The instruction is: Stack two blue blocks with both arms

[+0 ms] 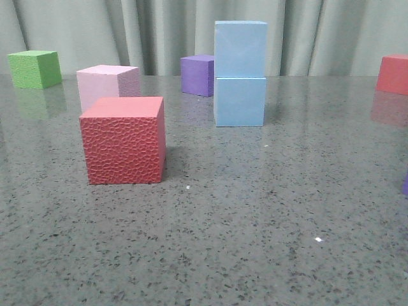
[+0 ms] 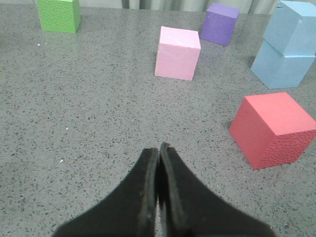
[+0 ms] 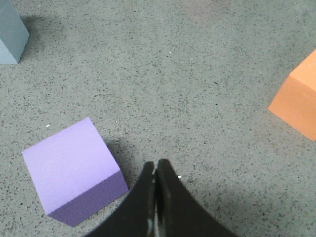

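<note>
The upper blue block (image 1: 240, 49) sits squarely on the lower blue block (image 1: 240, 102) at mid-bench (image 1: 255, 217); both appear light, slightly yielding matte foam, best gripped on opposite flat sides, while the left gripper (image 2: 158, 150) and right gripper (image 3: 155, 167) are clenched empty.

The left gripper (image 2: 159, 153), fingers pressed together, hovers over the table (image 2: 89, 123); near the red cube (image 2: 273, 129), one blue block (image 2: 295, 27) sits atop the other blue block (image 2: 281, 69).
</note>
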Tool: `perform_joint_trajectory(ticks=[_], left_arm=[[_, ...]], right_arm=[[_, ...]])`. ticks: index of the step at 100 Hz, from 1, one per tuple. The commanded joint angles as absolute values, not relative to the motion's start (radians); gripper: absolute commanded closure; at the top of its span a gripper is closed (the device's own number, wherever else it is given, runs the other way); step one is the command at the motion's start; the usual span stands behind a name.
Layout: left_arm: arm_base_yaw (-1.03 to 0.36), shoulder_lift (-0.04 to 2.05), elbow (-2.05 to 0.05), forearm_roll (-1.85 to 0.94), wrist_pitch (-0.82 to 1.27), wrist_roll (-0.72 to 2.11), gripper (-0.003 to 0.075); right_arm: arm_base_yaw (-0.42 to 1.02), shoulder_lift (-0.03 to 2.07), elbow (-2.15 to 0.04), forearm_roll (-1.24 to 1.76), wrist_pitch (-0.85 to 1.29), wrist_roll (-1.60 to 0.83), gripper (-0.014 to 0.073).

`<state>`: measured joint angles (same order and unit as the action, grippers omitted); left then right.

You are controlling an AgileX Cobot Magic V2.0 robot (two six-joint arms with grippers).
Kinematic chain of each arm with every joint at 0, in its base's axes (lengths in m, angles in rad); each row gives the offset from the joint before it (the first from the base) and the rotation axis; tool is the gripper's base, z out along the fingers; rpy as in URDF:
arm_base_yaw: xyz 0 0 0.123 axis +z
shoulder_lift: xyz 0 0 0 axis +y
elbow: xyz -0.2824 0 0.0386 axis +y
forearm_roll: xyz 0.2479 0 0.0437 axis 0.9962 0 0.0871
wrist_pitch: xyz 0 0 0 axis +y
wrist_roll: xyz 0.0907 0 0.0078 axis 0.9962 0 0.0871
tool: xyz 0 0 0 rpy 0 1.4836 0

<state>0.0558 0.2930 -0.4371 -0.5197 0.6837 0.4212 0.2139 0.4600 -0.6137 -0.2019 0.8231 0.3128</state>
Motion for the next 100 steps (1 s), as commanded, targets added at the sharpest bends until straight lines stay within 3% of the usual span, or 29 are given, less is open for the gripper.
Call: perform_joint_trajectory(ticks=[1,58,100], left_arm=[[0.055,0.3,-0.462,-0.557,0.617,0.418,0.0739],[0.013,0.251,-0.427,-0.398,0.537,0.413,0.0739],[0.013,0.053,-0.21,-0.019,0.339,-0.051,0.0739]], right_arm=[[0.209,0.462,-0.637,-0.218,0.76,0.308,0.0715],[0.209,0.462,-0.637,-0.218,0.76,0.308,0.0715],[0.209,0.462,-0.637,-0.218,0.76,0.308,0.0715]])
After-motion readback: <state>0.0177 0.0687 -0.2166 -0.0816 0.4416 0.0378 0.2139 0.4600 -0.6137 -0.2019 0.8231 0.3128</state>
